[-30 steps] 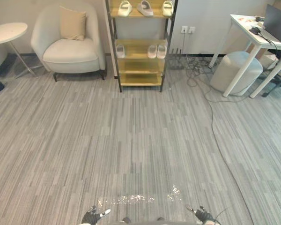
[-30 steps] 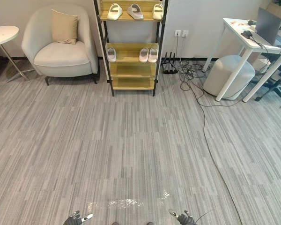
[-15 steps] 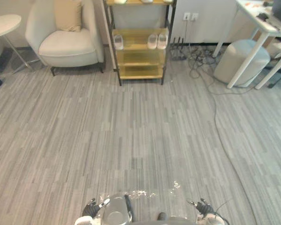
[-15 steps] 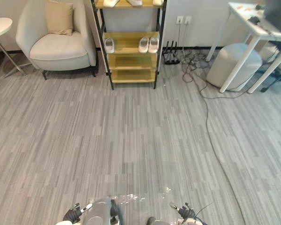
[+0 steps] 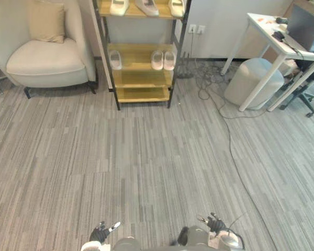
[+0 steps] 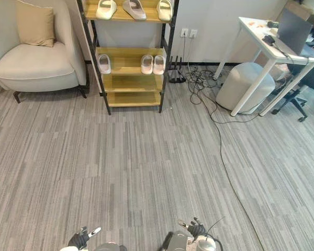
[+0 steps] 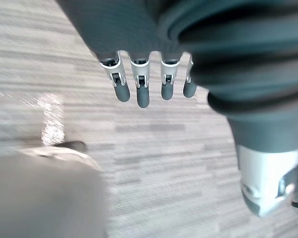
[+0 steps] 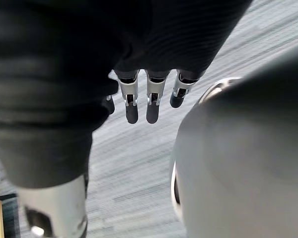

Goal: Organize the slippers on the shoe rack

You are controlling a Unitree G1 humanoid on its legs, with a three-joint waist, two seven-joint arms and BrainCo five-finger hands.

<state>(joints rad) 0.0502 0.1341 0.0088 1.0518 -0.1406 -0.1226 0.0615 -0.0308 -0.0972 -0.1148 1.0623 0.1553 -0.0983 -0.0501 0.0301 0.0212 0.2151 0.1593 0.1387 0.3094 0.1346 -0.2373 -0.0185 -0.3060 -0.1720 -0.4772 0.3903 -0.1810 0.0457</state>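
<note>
you are in the approach step, as i judge it, with both robot hands hanging low and empty. the left robot hand [image 5: 100,234] is showing straight, relaxed fingers [image 7: 142,91] over the floor [image 5: 146,157]. the right robot hand [image 5: 213,225] is hanging the same way, its fingers [image 8: 151,101] loose and gripping nothing. the rack [image 5: 141,78] is standing well ahead of both robot hands, far out of reach. three slippers [image 5: 145,6] are lying on its top shelf. on the middle shelf a lone slipper [image 5: 115,59] is sitting ahead of the left robot hand, and a pair [image 5: 163,59] is sitting side by side further right. the shelves below are lying bare. next you are likely needing to walk up until the shelves are coming within reach, keeping clear of the cable [image 5: 232,146] trailing ahead of the right robot hand. then you are choosing which slipper to shift first; the lone one is looking like the odd one out.
</note>
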